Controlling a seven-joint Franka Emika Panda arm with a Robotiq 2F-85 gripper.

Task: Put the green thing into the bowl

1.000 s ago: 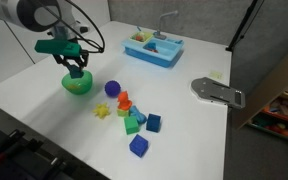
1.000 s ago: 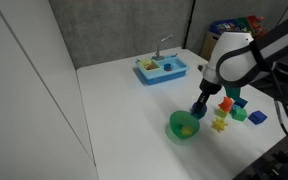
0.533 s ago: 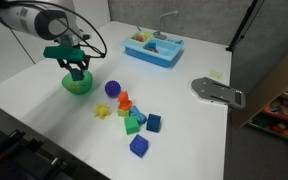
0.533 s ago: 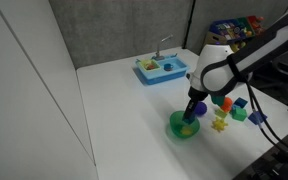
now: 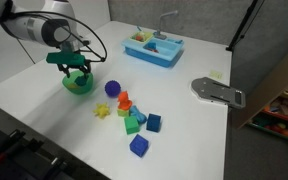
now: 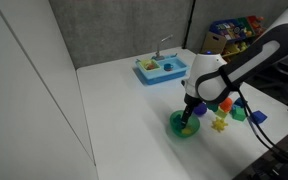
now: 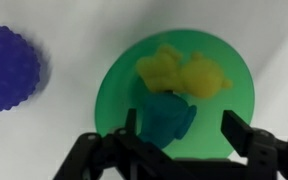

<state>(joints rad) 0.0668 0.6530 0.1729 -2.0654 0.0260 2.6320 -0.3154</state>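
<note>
In the wrist view the green thing (image 7: 169, 118), a dark teal rounded toy, lies inside the round bright green bowl (image 7: 119, 85), next to a yellow toy (image 7: 184, 72). My gripper (image 7: 182, 128) hangs right over it, open. The teal toy sits near the left finger, with a clear gap to the right finger (image 7: 236, 132). In both exterior views the gripper (image 5: 76, 72) (image 6: 188, 119) reaches down into the bowl (image 5: 80, 87) (image 6: 176, 127). In the first of them the teal toy itself shows between the fingers.
A purple ball (image 5: 112, 88) (image 7: 6, 65) lies just beside the bowl. Several small toy blocks (image 5: 134, 117), a yellow star (image 5: 102, 111) and blue cubes (image 5: 138, 146) are scattered toward the table's front. A blue toy sink (image 5: 152, 48) (image 6: 162, 70) stands at the back. A grey flat fixture (image 5: 216, 92) lies near the table edge.
The arm has sunk from above the bowl down into it. The jaws have parted and let go of the green thing, which now rests in the bowl.
</note>
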